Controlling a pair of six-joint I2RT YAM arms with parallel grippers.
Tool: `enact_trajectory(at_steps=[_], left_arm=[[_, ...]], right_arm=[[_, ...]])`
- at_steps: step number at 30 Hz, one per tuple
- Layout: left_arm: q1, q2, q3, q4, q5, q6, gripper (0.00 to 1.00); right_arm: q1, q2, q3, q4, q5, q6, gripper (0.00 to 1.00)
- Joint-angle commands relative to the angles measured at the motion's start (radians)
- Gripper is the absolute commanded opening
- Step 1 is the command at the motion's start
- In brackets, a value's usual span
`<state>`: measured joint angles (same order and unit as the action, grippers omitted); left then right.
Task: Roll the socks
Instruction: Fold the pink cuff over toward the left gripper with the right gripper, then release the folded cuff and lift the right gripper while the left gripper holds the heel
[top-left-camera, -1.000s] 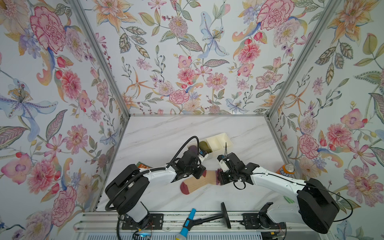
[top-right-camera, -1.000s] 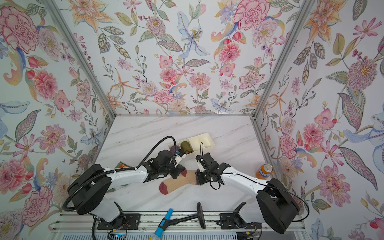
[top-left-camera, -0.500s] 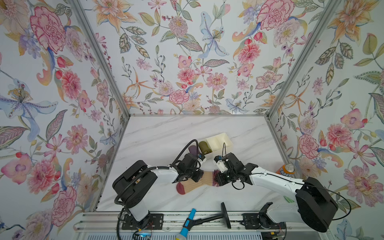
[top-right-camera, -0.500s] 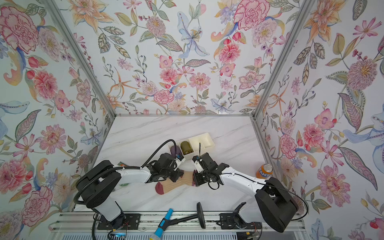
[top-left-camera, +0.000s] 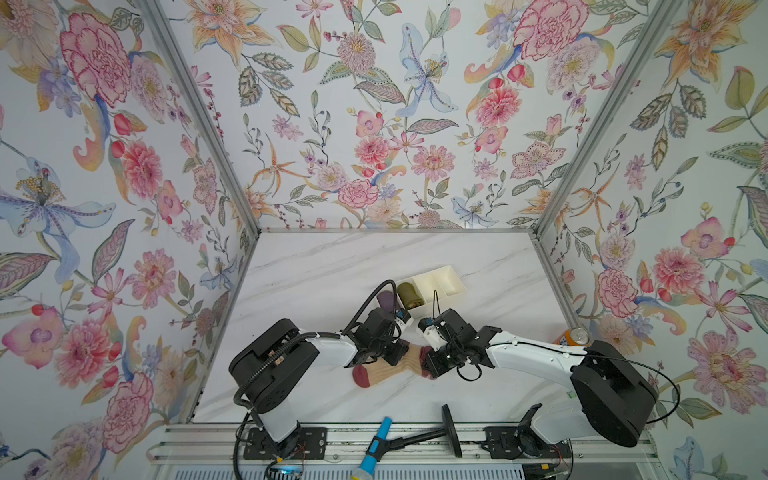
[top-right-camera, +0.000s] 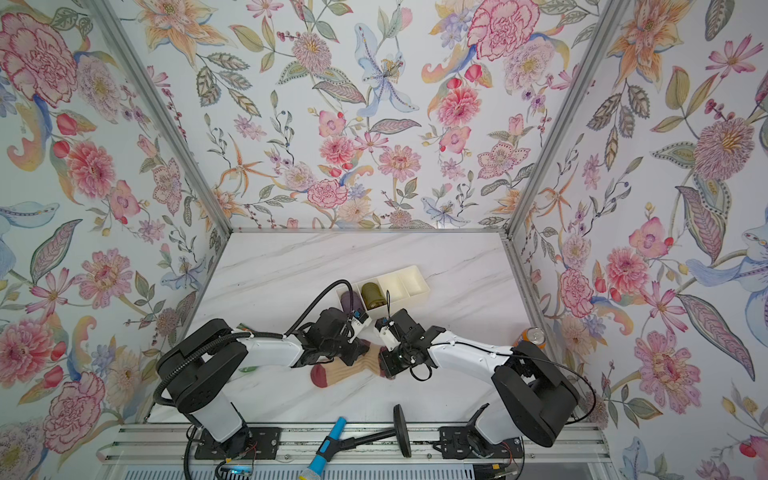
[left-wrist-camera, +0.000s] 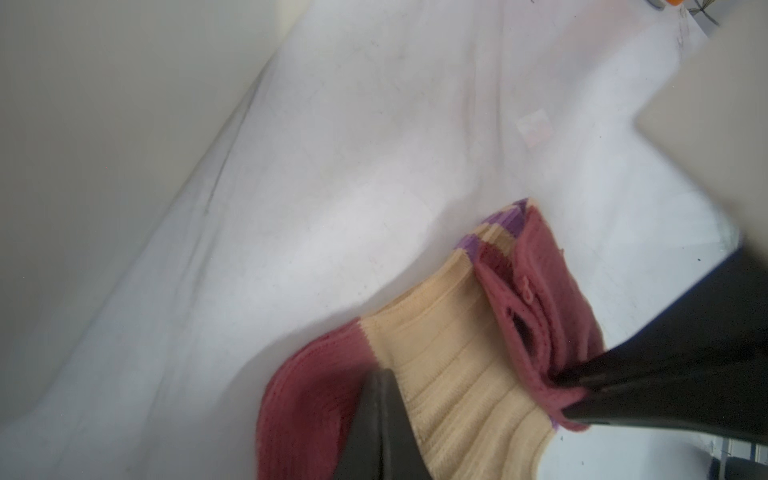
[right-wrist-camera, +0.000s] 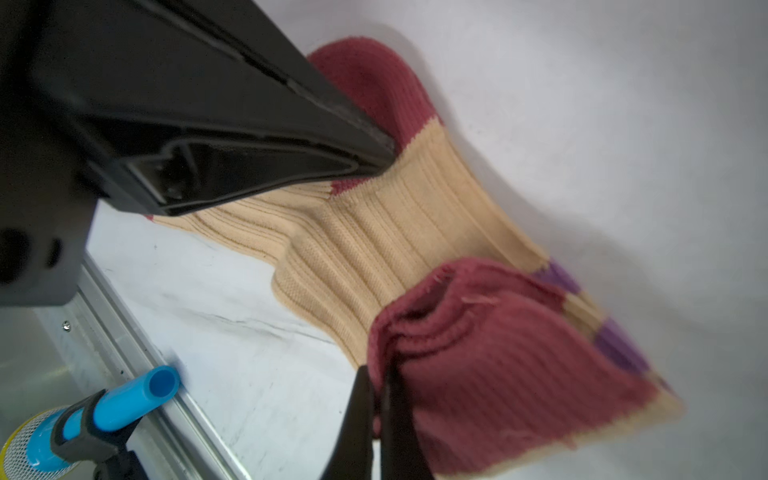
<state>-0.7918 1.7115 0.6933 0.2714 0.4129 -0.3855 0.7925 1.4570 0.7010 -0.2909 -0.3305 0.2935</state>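
Socks (right-wrist-camera: 395, 232) pinched mid-length by closed left gripper (right-wrist-camera: 384, 157); 3 o'clock cuff (right-wrist-camera: 498, 374) clamped in right gripper (right-wrist-camera: 376, 397).

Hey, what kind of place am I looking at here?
Probably a staged robot test booth, not a home: a left arm and right arm mounted on a metal rail, floral panels boxing in a marble-look table, socks on it.

You get bright, even light in both top views; wrist views blur, soft shadows beside the socks (left-wrist-camera: 449, 353).
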Motion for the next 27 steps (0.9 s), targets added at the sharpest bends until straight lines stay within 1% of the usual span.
enact_trajectory(at_steps=[1, 5, 10, 13, 15, 19, 20, 22, 25, 27], left_arm=[[0.009, 0.02, -0.02, -0.009, 0.013, -0.013, 0.0], [0.008, 0.017, -0.023, -0.007, 0.013, -0.013, 0.0], [0.009, 0.016, -0.021, -0.003, 0.012, -0.013, 0.0], [0.009, 0.015, -0.021, -0.003, 0.013, -0.012, 0.0], [0.008, 0.013, -0.021, -0.003, 0.014, -0.012, 0.0], [0.009, 0.013, -0.022, -0.003, 0.013, -0.012, 0.0], [0.009, 0.013, -0.022, -0.002, 0.014, -0.012, 0.0], [0.009, 0.01, -0.021, -0.002, 0.015, -0.012, 0.0], [0.009, -0.003, -0.011, -0.011, 0.018, -0.01, 0.0], [0.008, -0.017, 0.011, -0.057, 0.013, 0.005, 0.0]], right_arm=[[0.009, 0.023, 0.022, 0.006, -0.025, -0.019, 0.0], [0.004, 0.023, 0.025, 0.007, -0.034, -0.011, 0.09], [-0.011, -0.02, 0.026, 0.024, -0.071, 0.004, 0.29], [-0.027, -0.066, 0.029, 0.029, -0.103, 0.019, 0.39], [-0.046, -0.104, 0.028, 0.032, -0.127, 0.032, 0.41], [-0.117, -0.181, 0.016, 0.024, -0.135, 0.083, 0.42], [-0.138, -0.197, 0.016, 0.003, -0.115, 0.095, 0.41], [-0.191, -0.208, 0.024, -0.058, -0.065, 0.111, 0.34], [-0.223, -0.179, 0.035, -0.144, -0.018, 0.118, 0.23], [-0.226, -0.144, 0.029, -0.169, -0.016, 0.132, 0.21]])
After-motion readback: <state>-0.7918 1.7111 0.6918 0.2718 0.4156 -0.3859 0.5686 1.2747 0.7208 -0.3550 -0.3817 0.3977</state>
